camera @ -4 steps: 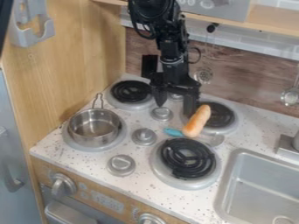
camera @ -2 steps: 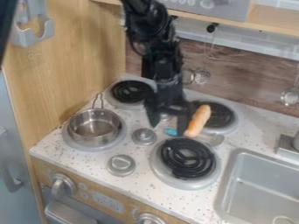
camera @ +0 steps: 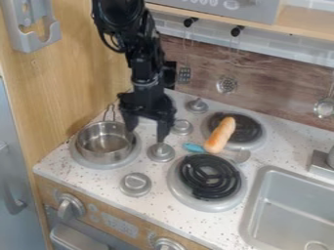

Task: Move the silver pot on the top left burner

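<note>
One round, shiny silver pot (camera: 102, 155), open-topped with a thin looped handle, sits upright on a burner (camera: 135, 151) just beside the tool (camera: 147, 135), whose fingers stand spread. Across the tool from it lies an orange, tapered object (camera: 220, 135).

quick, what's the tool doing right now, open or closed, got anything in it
Tool: open, fingers spread, holding nothing; the silver pot is right beside it.
</note>
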Action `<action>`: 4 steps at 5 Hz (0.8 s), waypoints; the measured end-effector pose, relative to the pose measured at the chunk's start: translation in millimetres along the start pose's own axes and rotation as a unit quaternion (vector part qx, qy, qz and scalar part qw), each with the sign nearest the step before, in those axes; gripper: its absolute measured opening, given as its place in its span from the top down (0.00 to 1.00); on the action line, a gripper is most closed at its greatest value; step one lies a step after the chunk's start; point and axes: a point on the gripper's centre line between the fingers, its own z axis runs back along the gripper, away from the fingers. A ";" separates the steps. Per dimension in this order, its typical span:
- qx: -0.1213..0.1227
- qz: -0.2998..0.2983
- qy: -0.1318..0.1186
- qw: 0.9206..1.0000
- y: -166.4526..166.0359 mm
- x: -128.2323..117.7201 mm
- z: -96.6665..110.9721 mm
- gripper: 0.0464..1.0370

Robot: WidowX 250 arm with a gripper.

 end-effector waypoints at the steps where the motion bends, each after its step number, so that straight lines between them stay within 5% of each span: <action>1: 0.035 0.024 -0.002 0.999 16.8 -0.6 -0.2 0.04; 2: 0.071 0.048 0.050 0.995 29.0 -10.0 -26.3 0.04; 3: 0.061 0.055 0.087 0.993 27.3 -10.9 -48.6 0.10; 4: 0.051 0.060 0.097 0.992 24.7 -13.2 -55.7 0.41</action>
